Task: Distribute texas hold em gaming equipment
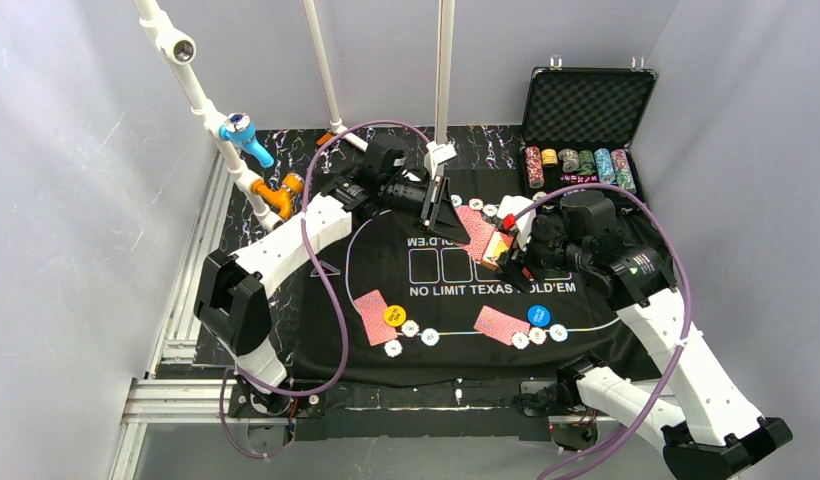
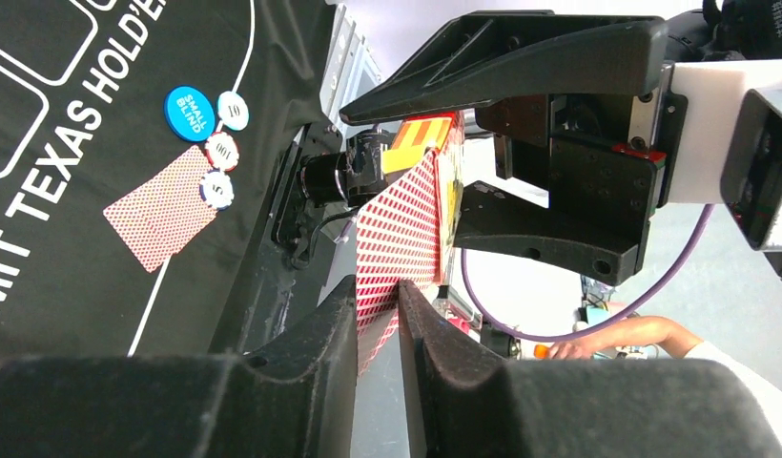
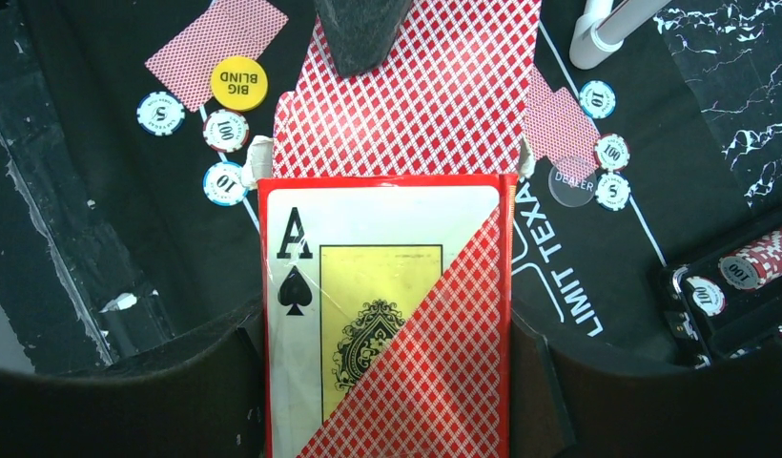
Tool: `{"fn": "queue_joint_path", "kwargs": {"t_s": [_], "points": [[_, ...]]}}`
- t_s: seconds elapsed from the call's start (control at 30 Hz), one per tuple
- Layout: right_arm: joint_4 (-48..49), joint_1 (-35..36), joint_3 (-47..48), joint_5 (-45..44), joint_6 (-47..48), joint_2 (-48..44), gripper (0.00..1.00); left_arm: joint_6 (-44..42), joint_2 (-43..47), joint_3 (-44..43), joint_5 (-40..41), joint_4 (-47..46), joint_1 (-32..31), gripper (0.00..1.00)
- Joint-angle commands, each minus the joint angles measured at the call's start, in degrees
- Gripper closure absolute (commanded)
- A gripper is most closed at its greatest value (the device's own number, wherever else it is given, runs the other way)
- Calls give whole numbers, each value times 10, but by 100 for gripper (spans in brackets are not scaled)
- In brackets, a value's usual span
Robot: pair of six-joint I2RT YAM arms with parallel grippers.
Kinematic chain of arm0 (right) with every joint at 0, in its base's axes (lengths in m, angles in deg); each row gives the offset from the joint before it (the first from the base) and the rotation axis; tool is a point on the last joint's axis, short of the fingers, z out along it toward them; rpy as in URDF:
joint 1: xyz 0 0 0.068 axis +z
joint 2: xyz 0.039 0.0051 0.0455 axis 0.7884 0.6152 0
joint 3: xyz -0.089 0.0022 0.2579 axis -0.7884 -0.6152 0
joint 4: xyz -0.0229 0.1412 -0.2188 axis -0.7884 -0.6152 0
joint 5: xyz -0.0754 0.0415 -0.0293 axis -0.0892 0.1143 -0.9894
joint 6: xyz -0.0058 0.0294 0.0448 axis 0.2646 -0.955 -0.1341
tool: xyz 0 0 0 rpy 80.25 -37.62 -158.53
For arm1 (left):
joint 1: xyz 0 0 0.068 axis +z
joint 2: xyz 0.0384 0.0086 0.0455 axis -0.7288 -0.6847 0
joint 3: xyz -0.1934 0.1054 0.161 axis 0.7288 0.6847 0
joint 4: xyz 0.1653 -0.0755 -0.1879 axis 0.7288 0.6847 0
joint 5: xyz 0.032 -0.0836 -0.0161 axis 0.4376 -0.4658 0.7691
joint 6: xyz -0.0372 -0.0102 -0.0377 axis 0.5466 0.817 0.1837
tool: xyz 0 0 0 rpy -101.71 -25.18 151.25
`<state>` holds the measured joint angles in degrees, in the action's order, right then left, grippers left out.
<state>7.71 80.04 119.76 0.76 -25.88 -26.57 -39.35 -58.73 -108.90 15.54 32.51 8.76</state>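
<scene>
We are gripping the card box (image 3: 387, 315) in the right gripper (image 3: 387, 382), whose jaws are clamping the box's two long sides. Its open mouth is pointing to 12 o'clock in the right wrist view. The left gripper (image 2: 380, 291) is pinching a red-backed card (image 2: 401, 229) that is sticking out of that mouth, with its jaws closed on the card's edge. Both are hanging over the middle of the felt mat (image 1: 386, 275).

Three seats are showing equipment. At 7 o'clock on the mat, the near-left cards (image 1: 372, 316) are lying beside the yellow BIG BLIND disc (image 1: 394, 316) and the near-left chips (image 1: 411, 328). At 5 o'clock, the near-right cards (image 1: 501, 323) are sitting by the blue SMALL BLIND disc (image 1: 539, 315) and the near-right chips (image 1: 537, 336). At 1 o'clock, the far cards (image 3: 559, 124) are lying next to the DEALER button (image 3: 571, 181) and the far chips (image 3: 611, 151).

We are judging the buttons and chips as handed out, with dealing as the remaining work. We cannot tell how many cards each seat holds. Spare chip stacks (image 1: 576, 165) are sitting in the case (image 1: 586, 105).
</scene>
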Motion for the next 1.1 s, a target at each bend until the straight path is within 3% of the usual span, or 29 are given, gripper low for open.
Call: {"fn": "queue_joint_path", "kwargs": {"t_s": [0.0,0.17,0.33,0.53,0.8,1.07], "points": [[34,0,9,29,-3,-13,99,7,38,11,3,-25,4,84],[26,0,12,24,-1,-15,99,8,57,14,9,-24,16,100],[18,0,7,21,1,-20,99,-5,72,7,13,-3,38,100],[6,-1,6,18,2,-24,99,-99,58,-62,24,109,71,100],[-3,-4,8,17,3,-27,99,-288,32,-129,69,261,94,100],[-24,-18,15,25,3,-30,99,-592,26,-121,206,342,90,100]]}}
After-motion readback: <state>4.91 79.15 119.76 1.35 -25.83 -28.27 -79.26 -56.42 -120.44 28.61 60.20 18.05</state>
